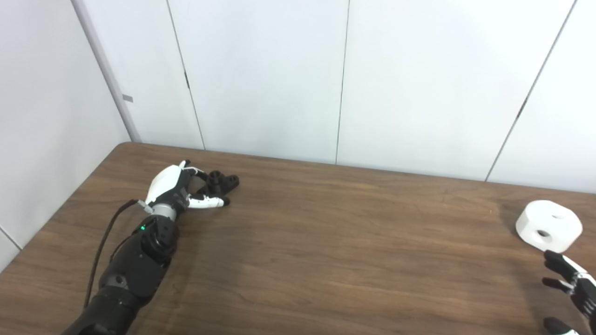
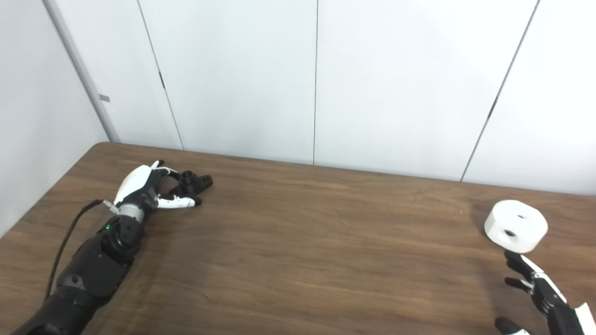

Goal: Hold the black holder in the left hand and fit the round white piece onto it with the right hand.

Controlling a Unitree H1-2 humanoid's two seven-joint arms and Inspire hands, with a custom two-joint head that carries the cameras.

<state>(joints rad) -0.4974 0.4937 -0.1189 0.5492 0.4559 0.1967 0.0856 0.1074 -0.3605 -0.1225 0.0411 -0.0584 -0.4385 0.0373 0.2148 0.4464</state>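
The black holder [image 1: 224, 181] lies on the brown table [image 1: 326, 242] at the far left. My left hand [image 1: 174, 188] rests right beside it. Its fingers reach along the holder's far side and the thumb [image 1: 208, 202] lies on the near side, apart from it, so the hand is open and not closed on it. The round white piece [image 1: 549, 228], with holes in its top and side, sits on the table at the far right. My right hand [image 2: 540, 291] is open with its fingers spread, just in front of the white piece and not touching it.
White wall panels [image 1: 260, 74] stand right behind the table's far edge and along its left side. A black cable [image 1: 100, 246] runs along my left forearm.
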